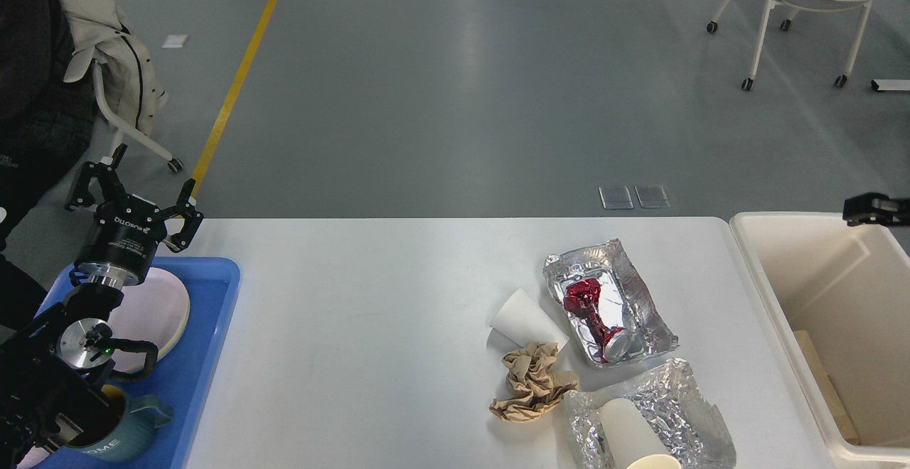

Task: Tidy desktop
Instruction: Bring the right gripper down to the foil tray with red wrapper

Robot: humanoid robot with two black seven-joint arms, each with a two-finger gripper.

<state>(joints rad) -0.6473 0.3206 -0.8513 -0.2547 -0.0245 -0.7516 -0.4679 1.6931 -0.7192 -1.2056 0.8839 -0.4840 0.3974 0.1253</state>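
head view: the left gripper [135,188] stands with its black fingers spread wide, holding nothing, above the far corner of the blue plastic tray [213,327] that sits at the left end of the large smooth white desktop [370,327]; the right gripper [876,209] shows only as a dark tip over the cream-white rectangular bin [803,298] just beside the desktop's right end, and i cannot tell how its fingers stand; on the desktop's right half lie a crumpled foil tray [640,291] holding a crushed red can [593,313], a tipped white paper cup [522,320] and a wad of brown paper [532,382].
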